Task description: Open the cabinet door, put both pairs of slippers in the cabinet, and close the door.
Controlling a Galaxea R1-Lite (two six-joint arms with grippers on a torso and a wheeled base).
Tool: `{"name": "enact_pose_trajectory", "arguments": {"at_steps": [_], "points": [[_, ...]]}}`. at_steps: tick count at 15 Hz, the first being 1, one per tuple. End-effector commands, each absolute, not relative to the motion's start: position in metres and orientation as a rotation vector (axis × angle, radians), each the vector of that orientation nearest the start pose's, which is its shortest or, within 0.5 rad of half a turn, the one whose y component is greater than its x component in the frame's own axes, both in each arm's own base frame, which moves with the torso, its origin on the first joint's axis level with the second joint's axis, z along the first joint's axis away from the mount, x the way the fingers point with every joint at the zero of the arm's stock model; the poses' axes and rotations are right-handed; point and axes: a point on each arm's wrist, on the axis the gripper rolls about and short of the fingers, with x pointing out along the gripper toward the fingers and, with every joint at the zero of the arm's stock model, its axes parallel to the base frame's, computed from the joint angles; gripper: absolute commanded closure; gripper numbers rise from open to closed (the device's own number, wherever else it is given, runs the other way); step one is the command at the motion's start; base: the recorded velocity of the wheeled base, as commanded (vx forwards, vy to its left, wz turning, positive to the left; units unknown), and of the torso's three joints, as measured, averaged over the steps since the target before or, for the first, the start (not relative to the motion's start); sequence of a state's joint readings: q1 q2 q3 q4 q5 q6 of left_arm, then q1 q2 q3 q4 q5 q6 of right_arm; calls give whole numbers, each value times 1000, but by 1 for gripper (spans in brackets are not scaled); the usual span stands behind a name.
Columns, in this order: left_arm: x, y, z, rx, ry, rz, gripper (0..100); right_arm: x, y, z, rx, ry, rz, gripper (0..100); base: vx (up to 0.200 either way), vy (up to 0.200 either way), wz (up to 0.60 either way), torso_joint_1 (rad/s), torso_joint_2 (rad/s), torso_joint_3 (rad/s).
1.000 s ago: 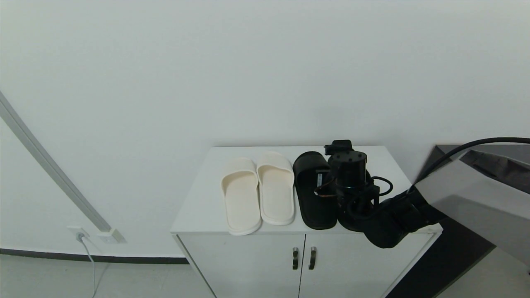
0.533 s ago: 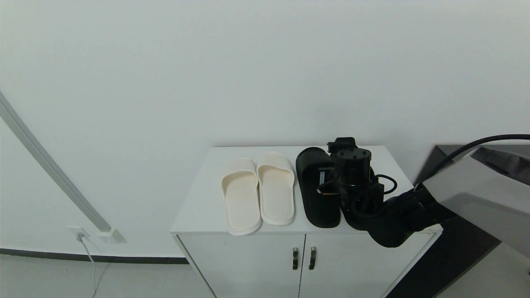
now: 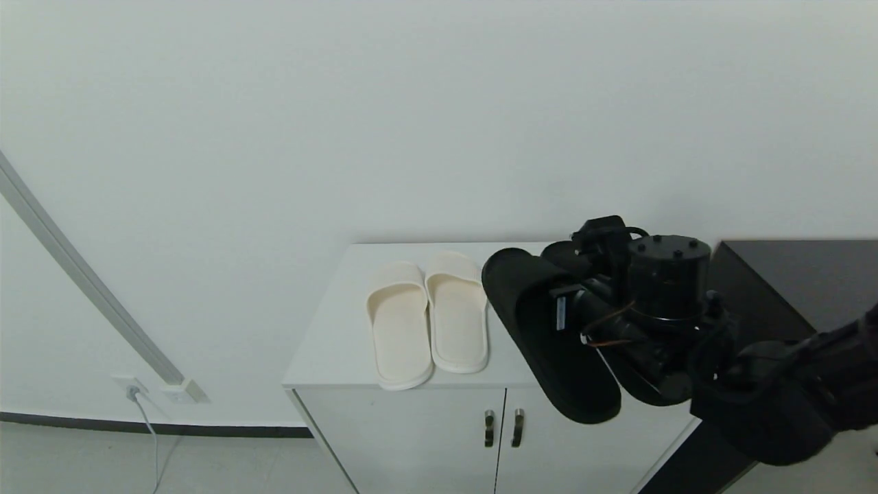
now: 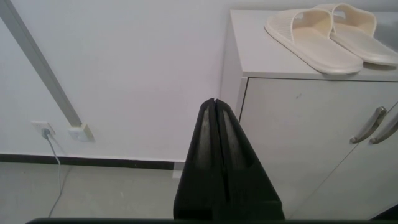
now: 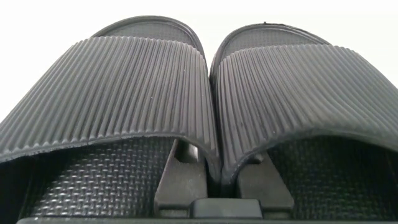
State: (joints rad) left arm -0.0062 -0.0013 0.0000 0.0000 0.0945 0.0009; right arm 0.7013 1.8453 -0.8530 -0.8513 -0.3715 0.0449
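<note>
The right gripper [image 5: 217, 177] is clamped on the inner walls of the black slippers [image 3: 549, 329], one finger under each strap. In the last second it has lifted the pair off the cabinet top [image 3: 322, 343], and the pair now hangs tilted. Below the hand the doors [image 3: 411, 446] are shut, so I think opening must come first. The white slippers [image 3: 425, 315] lie to its left. The left gripper [image 4: 215, 143] is pressed closed and empty.

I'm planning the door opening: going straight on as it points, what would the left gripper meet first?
Likely the wall just beside the cabinet. The left gripper lines up close to the cabinet's side, so it might clip that instead; depth is unclear.
</note>
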Motion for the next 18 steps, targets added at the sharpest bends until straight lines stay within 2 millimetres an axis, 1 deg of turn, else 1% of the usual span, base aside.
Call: {"name": "enact_pose_trajectory", "arguments": {"at_steps": [1, 2, 3, 4, 5, 11, 18], "points": [[-23, 2, 75, 2, 0, 89, 100, 222, 199, 190, -12, 122, 492, 100, 0, 0, 0, 0, 0, 0], [-23, 2, 75, 2, 0, 89, 100, 216, 196, 188, -19, 143, 548, 100, 0, 0, 0, 0, 0, 0], [-23, 2, 75, 0, 0, 89, 100, 204, 190, 183, -25, 178, 670, 100, 0, 0, 0, 0, 0, 0], [-23, 2, 75, 0, 0, 87, 100, 197, 188, 181, -27, 200, 744, 100, 0, 0, 0, 0, 0, 0], [-23, 2, 75, 0, 0, 87, 100, 193, 187, 180, -34, 220, 765, 100, 0, 0, 0, 0, 0, 0], [-23, 2, 75, 0, 0, 87, 100, 188, 186, 180, -34, 221, 786, 100, 0, 0, 0, 0, 0, 0], [-23, 2, 75, -2, 0, 87, 100, 188, 185, 178, -39, 228, 783, 100, -200, 0, 0, -1, 3, 2]]}}
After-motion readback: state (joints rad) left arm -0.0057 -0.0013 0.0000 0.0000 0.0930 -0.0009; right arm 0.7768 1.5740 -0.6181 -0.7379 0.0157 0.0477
